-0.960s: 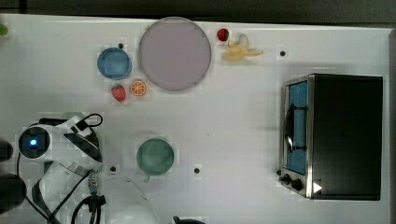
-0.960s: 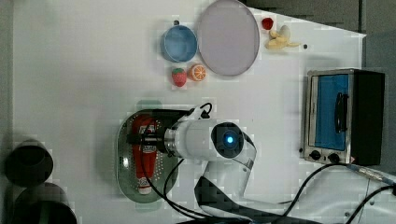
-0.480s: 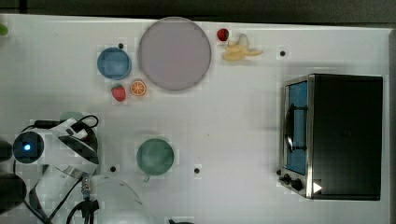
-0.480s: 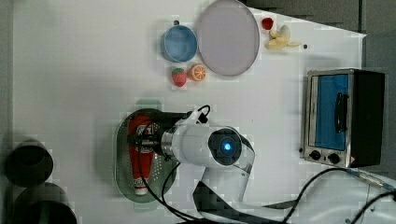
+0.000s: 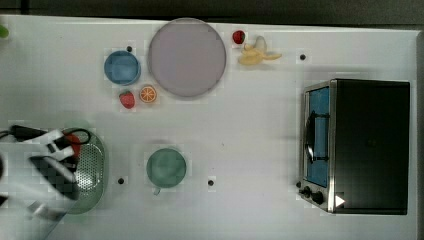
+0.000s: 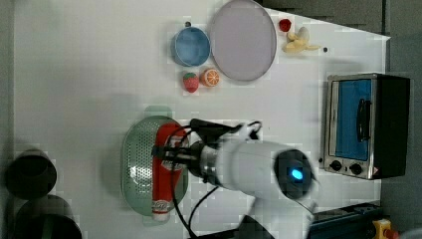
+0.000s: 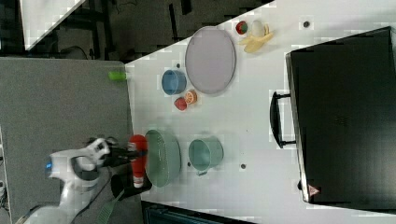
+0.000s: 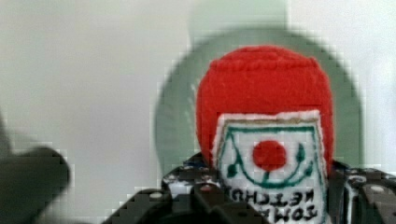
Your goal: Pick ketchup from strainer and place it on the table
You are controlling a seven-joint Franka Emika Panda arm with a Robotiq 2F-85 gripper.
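White tabletop (image 5: 260, 125) is stretching across the whole scene, speckled with a few small black dots. Near the top view's left edge, the pale green strainer (image 5: 92, 172) is sitting on it, its perforated middle showing beside the arm's white housing.

In the left view, the ketchup (image 6: 164, 169) is lying lengthwise over the strainer (image 6: 137, 164), red body toward the left view's top and pale cap end toward the left view's bottom. The gripper (image 6: 171, 152) is reaching in from the left view's right and clamping across the bottle's upper body (the dark fingers are sitting on either side of the label). The wrist view is showing the same grasp: the ketchup (image 8: 266, 126) is sitting between the fingers (image 8: 201, 186), its label facing the camera, with the strainer (image 8: 177, 116) behind it. In the right view, the ketchup (image 7: 138, 158) is appearing at the strainer's (image 7: 163, 158) rim, on the right view's left side of the basin; whether it is touching the basin I cannot tell.

A teal-green mug (image 5: 166, 168) is standing just beside the strainer. Farther off, a blue bowl (image 5: 122, 67), a large lilac plate (image 5: 187, 57), a strawberry (image 5: 127, 99), an orange slice (image 5: 147, 94) and a banana (image 5: 257, 54) are resting near the far edge. A toaster oven (image 5: 360, 145) is occupying the top view's right.
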